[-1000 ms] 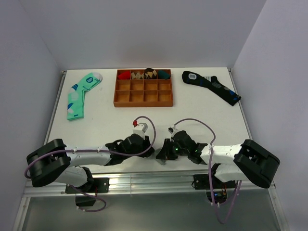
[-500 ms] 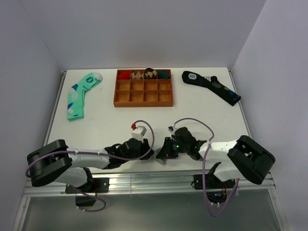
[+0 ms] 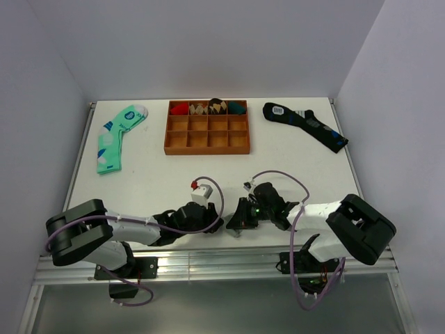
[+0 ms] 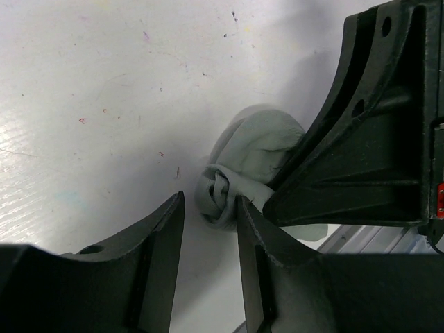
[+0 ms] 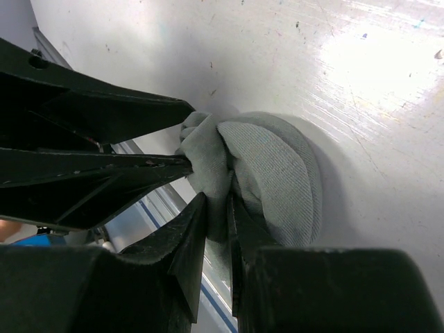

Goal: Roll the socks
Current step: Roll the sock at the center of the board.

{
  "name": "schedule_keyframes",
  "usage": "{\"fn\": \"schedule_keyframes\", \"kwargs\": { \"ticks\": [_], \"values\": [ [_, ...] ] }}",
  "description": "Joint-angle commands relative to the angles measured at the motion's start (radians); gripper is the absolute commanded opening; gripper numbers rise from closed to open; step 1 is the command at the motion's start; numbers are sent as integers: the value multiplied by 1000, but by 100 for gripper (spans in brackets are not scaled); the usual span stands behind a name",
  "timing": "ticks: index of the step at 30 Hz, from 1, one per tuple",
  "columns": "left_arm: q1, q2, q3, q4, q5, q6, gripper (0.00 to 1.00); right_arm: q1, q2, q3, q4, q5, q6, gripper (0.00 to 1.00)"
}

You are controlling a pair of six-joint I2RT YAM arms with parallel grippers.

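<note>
right end effector [image 5: 217, 207]: clenched on a fold of the socks [image 5: 274, 173], pinning the grey bundle so it can be rolled. left end effector [image 4: 209, 208]: jaws narrowly parted around the bundle's twisted end, one finger [image 4: 253, 232] touching it, seemingly not gripping. socks: wad between both tips, on the bench [image 4: 104, 90] at its near edge. wooden tray [image 3: 207, 149]: well apart, farther back.

Table [image 3: 292, 167], socks [image 5: 277, 173], tray [image 3: 207, 150], green sock [image 3: 111, 139], navy sock [image 3: 306, 124]
</note>
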Motion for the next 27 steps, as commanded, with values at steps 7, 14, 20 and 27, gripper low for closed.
{"fn": "schedule_keyframes", "kwargs": {
  "ticks": [7,14,20,27],
  "values": [
    [-7,62,34,30,18,30,41,-15,60,-32,-82,63,-54,22],
    [-10,88,89,-60,-8,21,36,-15,78,-35,-74,69,-62,22],
    [-19,130,147,-160,-23,11,31,-15,84,-30,-94,85,-73,22],
    [-40,189,231,-315,-77,-2,10,-15,80,-16,-143,137,-88,23]
  ]
}}
